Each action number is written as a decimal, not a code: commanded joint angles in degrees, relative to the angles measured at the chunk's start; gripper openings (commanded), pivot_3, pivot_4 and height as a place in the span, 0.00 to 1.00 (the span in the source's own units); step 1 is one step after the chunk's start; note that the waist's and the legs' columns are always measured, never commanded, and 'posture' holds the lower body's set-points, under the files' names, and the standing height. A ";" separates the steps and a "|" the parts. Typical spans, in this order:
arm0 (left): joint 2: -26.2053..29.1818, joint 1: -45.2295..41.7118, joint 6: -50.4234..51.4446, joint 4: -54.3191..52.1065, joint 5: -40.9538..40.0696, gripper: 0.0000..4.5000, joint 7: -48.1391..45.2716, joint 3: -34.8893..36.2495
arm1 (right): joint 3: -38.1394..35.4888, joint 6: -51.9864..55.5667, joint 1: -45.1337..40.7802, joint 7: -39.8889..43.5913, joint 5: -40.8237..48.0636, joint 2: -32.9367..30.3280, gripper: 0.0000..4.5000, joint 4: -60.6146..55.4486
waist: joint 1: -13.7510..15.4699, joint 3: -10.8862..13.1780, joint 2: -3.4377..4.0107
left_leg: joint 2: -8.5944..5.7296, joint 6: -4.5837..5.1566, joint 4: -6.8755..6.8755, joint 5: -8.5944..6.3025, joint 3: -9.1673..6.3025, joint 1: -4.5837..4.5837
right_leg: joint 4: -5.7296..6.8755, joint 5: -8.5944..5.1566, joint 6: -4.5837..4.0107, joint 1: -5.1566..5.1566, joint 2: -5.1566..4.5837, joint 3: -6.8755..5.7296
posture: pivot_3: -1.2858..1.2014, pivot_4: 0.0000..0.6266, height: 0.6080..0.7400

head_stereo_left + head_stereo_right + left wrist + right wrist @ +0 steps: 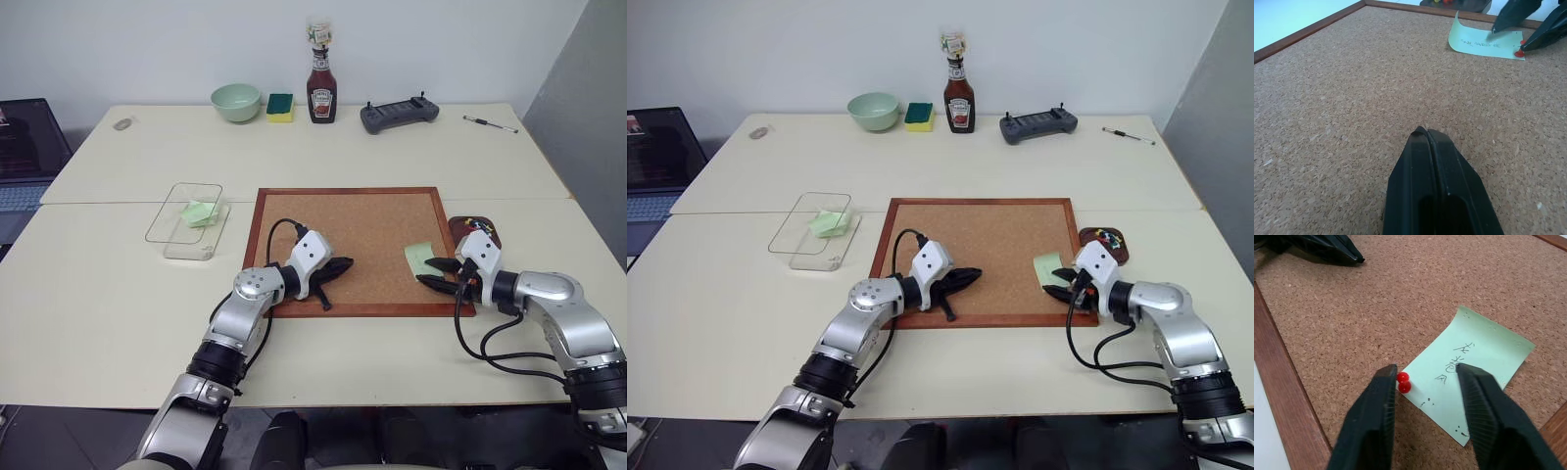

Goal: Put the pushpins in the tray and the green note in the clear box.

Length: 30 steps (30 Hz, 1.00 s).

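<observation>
The pale green note [1476, 355] lies on the cork board [353, 230] near its right edge, with a red pushpin [1403, 382] stuck in its near corner. My right gripper [1426, 369] is open and straddles that corner, one finger [1378, 401] right beside the pin. My left gripper [345, 264] is shut and empty, resting on the board's near left part. The dark tray [487, 232] sits just right of the board with coloured pin heads in it. The clear box [176, 235] stands left of the board.
A brighter folded green paper [201, 212] lies inside the clear box. Along the table's far edge stand a pale green bowl [236, 101], a sponge [279, 107], a ketchup bottle [321, 88], a black controller [399, 116] and a pen [490, 123]. A laptop [20, 147] sits off to the left.
</observation>
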 commanded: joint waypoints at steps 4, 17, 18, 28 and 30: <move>0.03 2.62 1.00 1.16 0.95 0.00 -0.56 -1.79 | -0.33 -2.46 0.35 1.61 -0.99 -1.58 0.04 -0.35 | 0.00 0.00 0.00 | 0.00 0.00 0.00 0.00 0.00 0.00 | 0.00 0.00 0.00 0.00 0.00 0.00 | 0.52 0.24 1.00; -0.21 2.78 2.49 0.48 0.20 0.00 -0.70 -1.29 | -2.37 -3.43 1.87 2.63 0.91 -3.09 0.01 -6.78 | 0.08 0.00 -0.01 | -0.01 0.00 -0.01 0.00 -0.02 -0.04 | -0.03 0.00 0.00 0.00 0.00 -0.01 | 0.52 0.24 1.00; -0.22 2.81 2.67 0.42 0.15 0.00 -0.70 -1.27 | -2.68 -3.34 1.54 2.39 1.21 -3.00 0.01 -7.31 | 0.08 0.00 -0.01 | -0.01 0.00 0.00 0.00 -0.01 -0.04 | -0.03 0.00 0.00 0.00 0.00 -0.01 | 0.52 0.24 1.00; -0.67 2.47 3.80 0.37 -0.01 0.00 -0.27 -1.06 | -3.53 -3.46 -0.78 1.70 1.59 -2.34 0.01 -7.79 | 0.08 0.00 0.00 | 0.00 0.00 0.00 0.00 -0.02 -0.01 | -0.03 0.00 0.00 0.01 0.00 -0.02 | 0.52 0.24 1.00; -1.06 2.27 3.63 0.28 -0.22 0.00 0.37 -0.60 | -3.36 -3.66 -1.09 1.78 1.44 -2.30 0.01 -7.49 | 0.08 0.00 0.00 | -0.01 0.00 0.00 0.00 -0.02 -0.01 | -0.03 0.00 0.00 0.01 0.00 -0.01 | 0.52 0.24 1.00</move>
